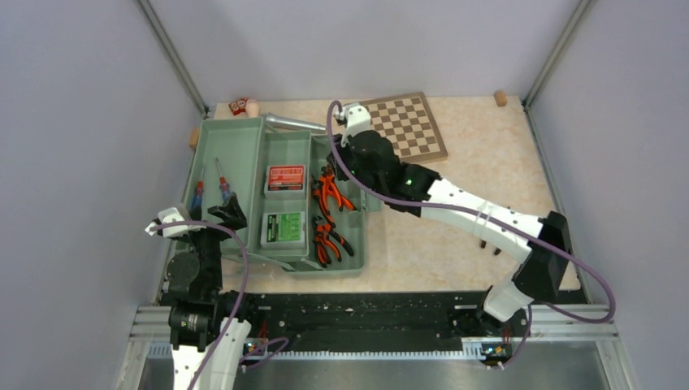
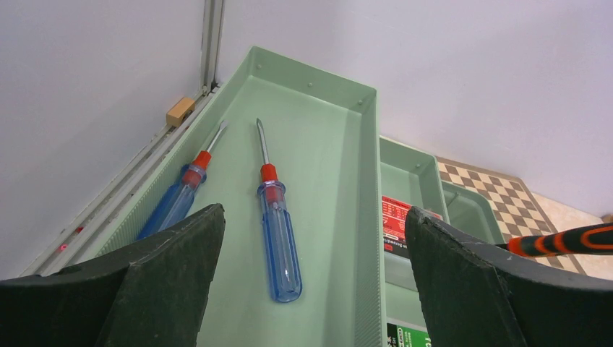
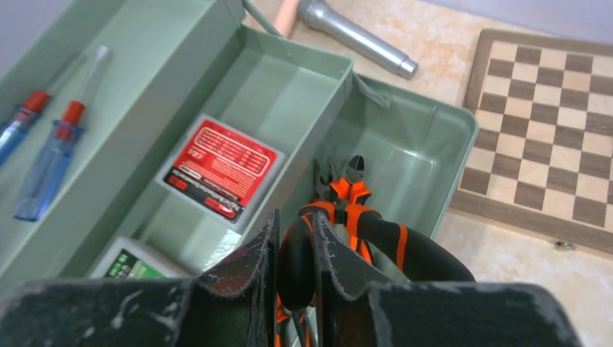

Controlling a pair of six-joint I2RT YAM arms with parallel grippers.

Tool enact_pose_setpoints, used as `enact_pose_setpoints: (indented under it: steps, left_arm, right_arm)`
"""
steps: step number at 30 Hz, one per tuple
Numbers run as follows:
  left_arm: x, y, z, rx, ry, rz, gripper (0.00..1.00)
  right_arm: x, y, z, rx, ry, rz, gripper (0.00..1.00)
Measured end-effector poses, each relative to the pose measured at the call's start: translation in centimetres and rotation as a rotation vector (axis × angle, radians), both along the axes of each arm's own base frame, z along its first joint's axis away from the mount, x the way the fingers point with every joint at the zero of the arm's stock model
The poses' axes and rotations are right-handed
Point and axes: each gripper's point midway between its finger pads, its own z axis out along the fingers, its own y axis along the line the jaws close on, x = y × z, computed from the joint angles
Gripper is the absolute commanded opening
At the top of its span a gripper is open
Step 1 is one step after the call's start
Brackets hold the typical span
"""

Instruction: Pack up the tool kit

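The bench (image 1: 455, 244) has a pale beige top with a marble-like pattern; plain lilac-grey walls (image 1: 357, 41) close it on three sides, with metal rails in the corners.

The toolbox (image 1: 244, 154), sage green, stands open on the 9 o'clock side of the bench. Its long compartment at 9 o'clock holds two blue screwdrivers (image 2: 278, 224) with red collars, side by side and apart, tips toward 12 o'clock. The middle compartment holds a red case (image 1: 285, 178) and, at 6 o'clock from it, a green case (image 1: 282, 228); both carry white printing on the label, too small to read. The compartment at 3 o'clock holds at least three orange-handled pliers (image 1: 329, 241).

The left jaws stand wide apart over the long compartment, above the screwdriver handles, with nothing between them. The right jaws are almost closed, pinching one black-and-orange handle of another pair of pliers, held in the air above those in the compartment.

A silver metal flashlight lies at the 12 o'clock rim of the toolbox; a chessboard (image 1: 410, 126) lies flat at 3 o'clock from it, near the far wall.
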Motion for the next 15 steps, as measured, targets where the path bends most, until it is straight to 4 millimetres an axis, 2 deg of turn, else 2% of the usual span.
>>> enact_pose_setpoints:
  steps: [8,11,13,15]
  left_arm:
    - [0.0,0.0,0.0,0.000,0.000,0.002,0.99]
    - [0.0,0.1,0.0,0.000,-0.001,0.003,0.99]
    - [0.0,0.1,0.0,-0.001,-0.002,0.003,0.99]
    - [-0.1,0.1,0.1,-0.001,-0.005,0.003,0.99]
  right_arm:
    - [1.1,1.3,-6.1,-0.045,0.006,-0.064,0.00]
    - [0.0,1.7,-8.4,-0.066,0.013,-0.068,0.00]
    - [-1.3,2.3,-9.9,-0.076,0.031,-0.052,0.07]
    - [-2.3,2.7,-10.4,-0.080,0.030,-0.046,0.13]
